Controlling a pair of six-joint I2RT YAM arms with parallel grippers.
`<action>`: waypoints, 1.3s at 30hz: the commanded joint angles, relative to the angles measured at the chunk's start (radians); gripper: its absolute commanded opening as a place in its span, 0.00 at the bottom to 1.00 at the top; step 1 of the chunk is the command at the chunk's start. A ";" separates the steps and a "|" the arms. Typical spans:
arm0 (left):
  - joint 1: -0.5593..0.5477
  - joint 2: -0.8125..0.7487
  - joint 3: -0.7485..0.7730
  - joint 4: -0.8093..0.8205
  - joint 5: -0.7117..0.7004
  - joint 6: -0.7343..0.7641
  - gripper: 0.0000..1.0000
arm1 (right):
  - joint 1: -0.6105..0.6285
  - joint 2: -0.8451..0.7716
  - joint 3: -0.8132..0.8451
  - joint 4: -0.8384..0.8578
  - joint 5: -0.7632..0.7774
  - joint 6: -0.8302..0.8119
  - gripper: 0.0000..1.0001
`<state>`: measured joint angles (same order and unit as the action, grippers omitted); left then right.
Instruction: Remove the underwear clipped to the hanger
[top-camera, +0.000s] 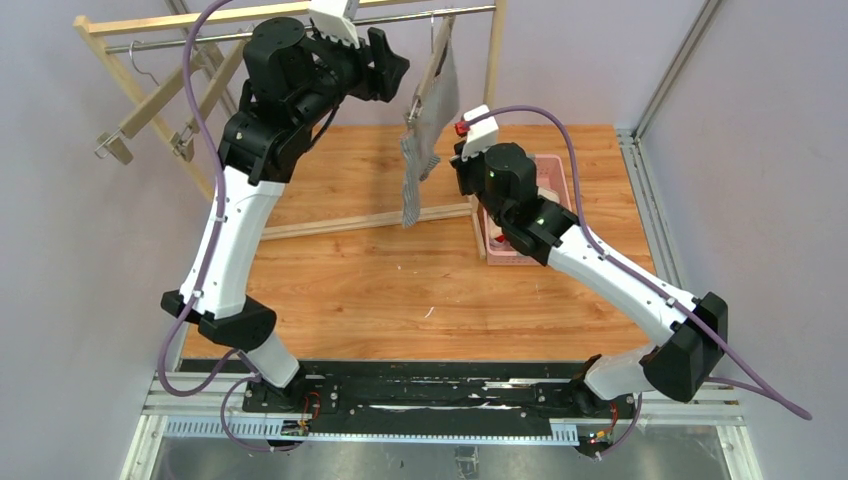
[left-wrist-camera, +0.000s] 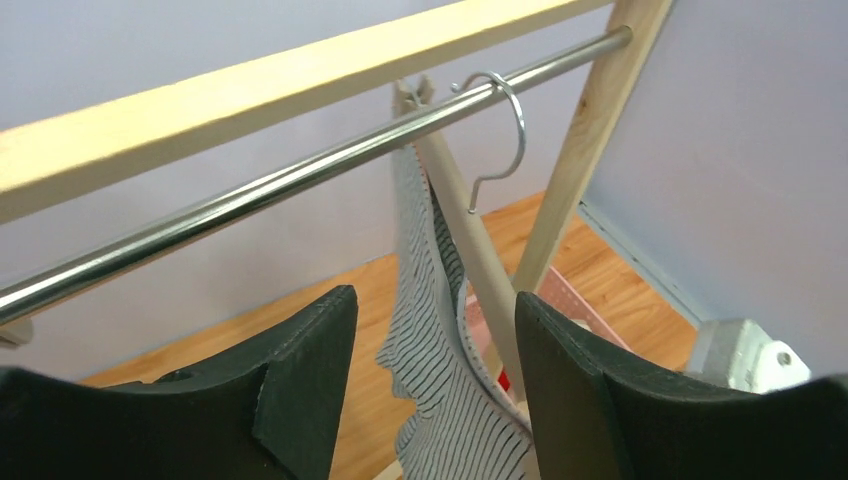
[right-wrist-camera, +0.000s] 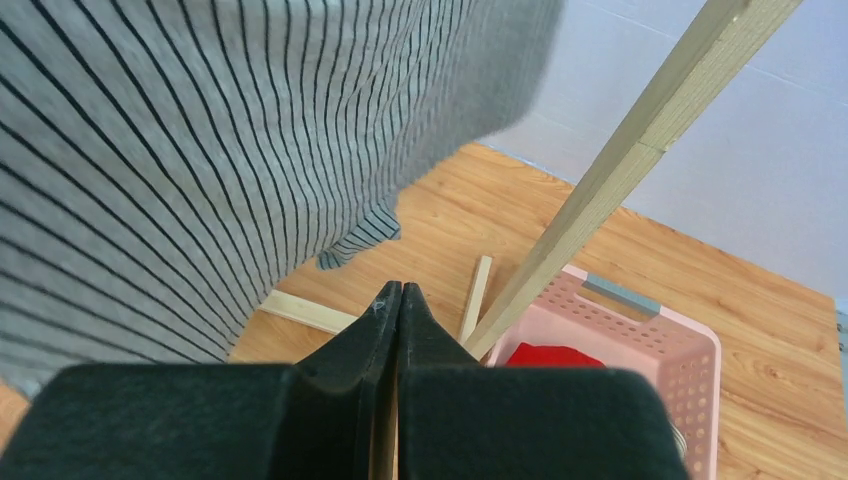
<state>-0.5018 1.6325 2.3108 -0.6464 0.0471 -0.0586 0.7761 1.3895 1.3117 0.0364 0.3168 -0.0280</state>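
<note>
The grey-and-white pinstriped boxers (top-camera: 425, 135) hang from a wooden hanger (left-wrist-camera: 470, 250), whose hook (left-wrist-camera: 505, 120) sits on the metal rail (left-wrist-camera: 250, 200). My left gripper (top-camera: 398, 68) is open, up near the rail just left of the hanger. In the left wrist view (left-wrist-camera: 435, 300) the striped cloth (left-wrist-camera: 440, 400) and hanger bar show between the jaws, beyond the tips. My right gripper (top-camera: 462, 152) is shut and empty, beside the boxers' right edge. In the right wrist view (right-wrist-camera: 400, 288) the cloth (right-wrist-camera: 200, 150) fills the upper left. The red boxers (right-wrist-camera: 545, 355) lie in the pink basket (right-wrist-camera: 690, 350). The cream pair is hidden.
The wooden rack's right post (right-wrist-camera: 620, 170) slants down beside the basket (top-camera: 560, 170). Its base rail (top-camera: 370, 220) lies on the table. Empty clip hangers (top-camera: 150, 110) hang at the rack's left end. A metal frame (top-camera: 655, 190) runs along the table's right edge.
</note>
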 joint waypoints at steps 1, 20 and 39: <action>-0.007 0.039 0.038 0.061 -0.083 0.018 0.68 | 0.011 -0.029 -0.001 0.030 0.044 -0.033 0.01; -0.006 0.178 0.111 0.043 -0.040 0.115 0.65 | 0.011 -0.065 -0.083 0.051 0.045 -0.041 0.01; -0.006 0.173 0.075 -0.013 -0.018 0.133 0.45 | 0.012 -0.100 -0.116 0.072 0.047 -0.045 0.01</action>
<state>-0.5018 1.8297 2.4073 -0.6434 0.0170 0.0631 0.7761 1.3197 1.2144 0.0700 0.3435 -0.0559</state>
